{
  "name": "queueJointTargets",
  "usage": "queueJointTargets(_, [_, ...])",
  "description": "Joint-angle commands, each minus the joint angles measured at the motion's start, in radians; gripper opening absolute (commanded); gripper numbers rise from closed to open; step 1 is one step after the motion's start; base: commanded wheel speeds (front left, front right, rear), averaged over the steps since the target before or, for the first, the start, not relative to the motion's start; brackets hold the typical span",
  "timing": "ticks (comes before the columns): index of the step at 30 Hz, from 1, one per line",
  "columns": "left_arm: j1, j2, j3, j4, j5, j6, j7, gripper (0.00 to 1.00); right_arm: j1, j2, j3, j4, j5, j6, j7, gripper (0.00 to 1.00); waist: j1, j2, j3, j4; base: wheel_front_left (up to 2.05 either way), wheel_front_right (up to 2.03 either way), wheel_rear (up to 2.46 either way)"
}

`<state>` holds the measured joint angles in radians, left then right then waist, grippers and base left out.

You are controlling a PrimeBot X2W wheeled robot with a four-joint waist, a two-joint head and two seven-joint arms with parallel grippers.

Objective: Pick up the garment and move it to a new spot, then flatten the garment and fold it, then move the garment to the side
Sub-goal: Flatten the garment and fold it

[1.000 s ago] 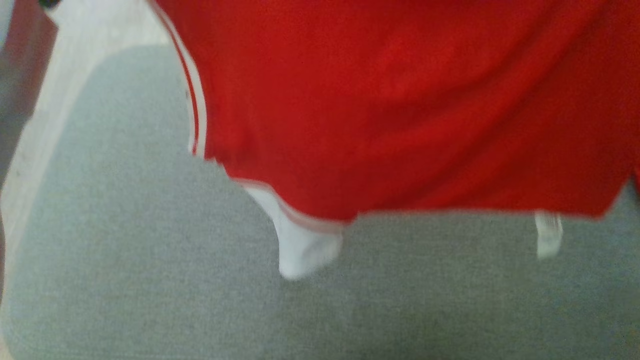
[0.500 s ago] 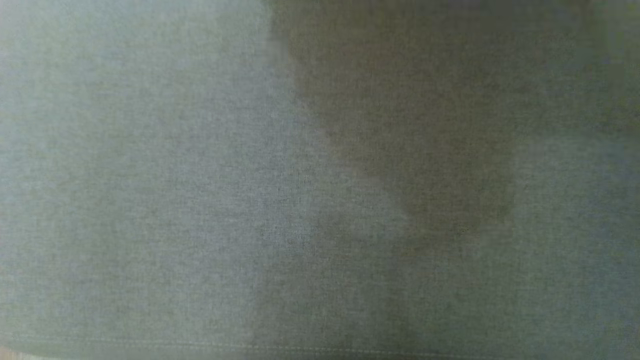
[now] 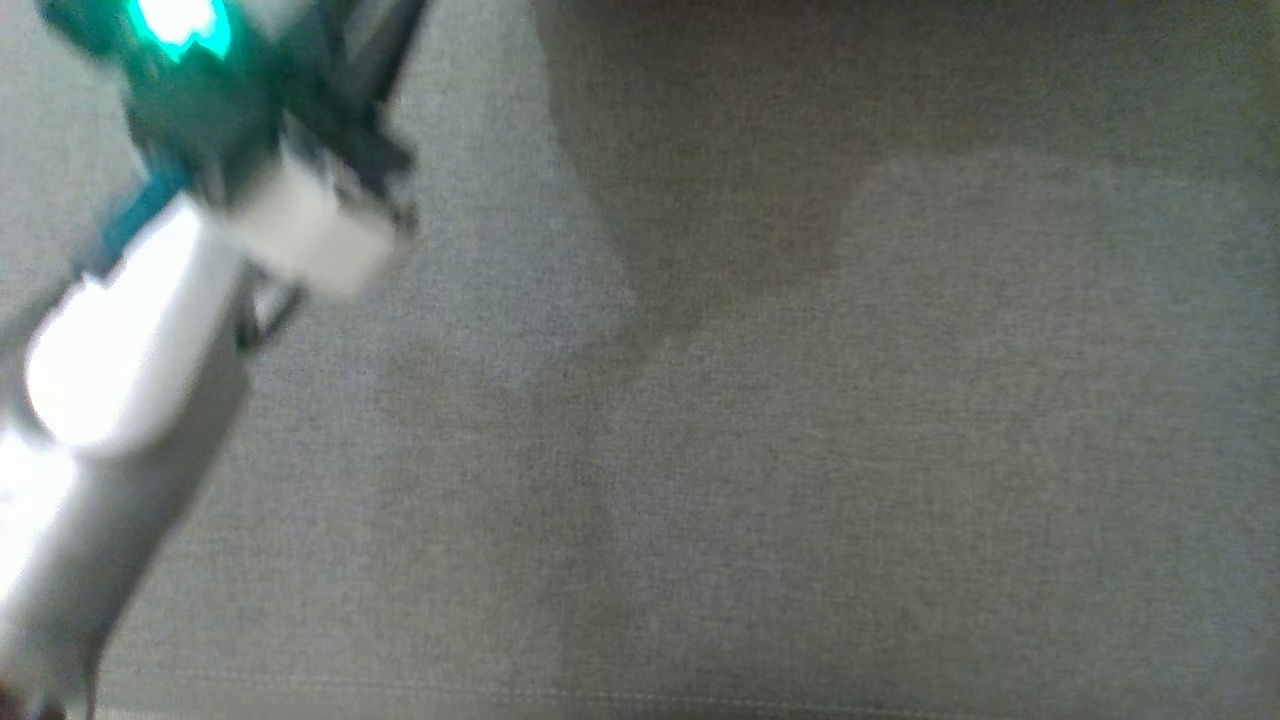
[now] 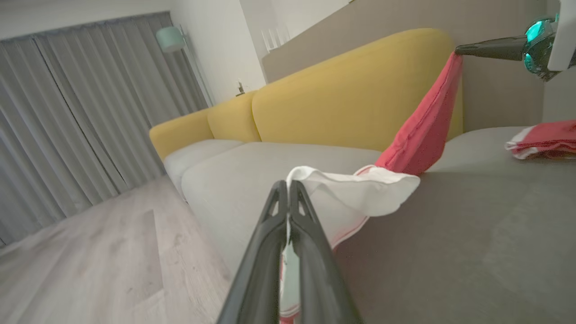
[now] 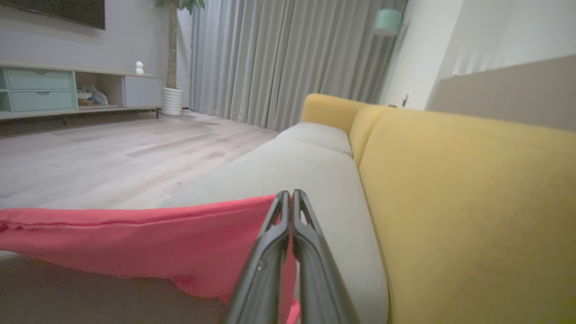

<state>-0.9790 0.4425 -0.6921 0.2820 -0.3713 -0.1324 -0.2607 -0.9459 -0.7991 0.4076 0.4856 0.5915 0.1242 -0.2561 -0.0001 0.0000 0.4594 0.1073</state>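
Since half a second ago the left forearm (image 3: 130,330) has entered the head view at its left side. It is pale, blurred, and runs from the lower left corner up to a teal-lit wrist at the top. The grey seat cushion (image 3: 800,450) lies beneath it, with a soft shadow across it.

Left wrist view: the left gripper (image 4: 288,186) has its two dark fingers pressed together on the white-trimmed edge of the garment (image 4: 423,130). The red cloth climbs from there to the upper right, where the right gripper (image 4: 458,49) reaches in level and pinches a red corner with its fingers fully closed. The garment is thus held slack between the two grippers, above the seat and in front of the yellow backrest (image 4: 342,99). At far right a second red-and-white cloth (image 4: 544,139) lies bunched on the seat.

Right wrist view: the fingers are closed on the red edge, and the cloth stretches away to the left.
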Motion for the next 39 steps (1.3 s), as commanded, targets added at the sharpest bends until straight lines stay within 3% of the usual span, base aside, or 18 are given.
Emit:
queueJointTargets(1, [0.038,0.060,0.041,-0.053,-0.010,0.002,-0.001,0.00,0.099,-0.027,-0.042,-0.040,-0.013,0.007,-0.006,0.00,0.0001,0.0000,-0.041,-0.008,0.00,0.00,0.00])
queueJointTargets(6, [0.308,0.126,0.034,-0.154,-0.022,0.023,-0.001,0.00,0.413,0.017,-0.189,-0.104,-0.062,0.007,-0.006,0.00,0.0001,0.0000,-0.126,-0.030,0.00,0.00,0.00])
queueJointTargets(13, [0.603,0.188,0.005,-0.298,-0.064,0.102,0.015,0.00,0.724,0.096,-0.319,-0.175,-0.126,0.007,-0.006,0.00,0.0001,0.0000,-0.210,-0.039,0.00,0.00,0.00])
queueJointTargets(22, [0.798,0.223,-0.039,-0.439,-0.083,0.190,0.075,0.00,0.975,0.185,-0.440,-0.267,-0.185,0.007,-0.001,0.00,0.0001,0.0000,-0.254,-0.037,0.00,0.00,0.00])
queueJointTargets(26, [0.847,0.230,-0.045,-0.481,-0.110,0.206,0.091,0.00,1.051,0.220,-0.475,-0.316,-0.198,0.007,0.017,0.00,0.0001,0.0000,-0.258,-0.045,0.00,0.00,0.00])
queueJointTargets(32, [0.756,0.227,-0.009,-0.460,-0.126,0.179,0.091,0.00,1.022,0.248,-0.476,-0.361,-0.201,0.007,0.072,0.00,0.0001,0.0000,-0.220,-0.060,0.00,0.00,0.00])
queueJointTargets(39, [0.501,0.181,0.006,-0.328,-0.108,0.077,0.108,0.00,0.891,0.233,-0.443,-0.317,-0.187,0.007,0.106,0.00,0.0001,0.0000,-0.140,-0.062,0.00,0.00,0.00])
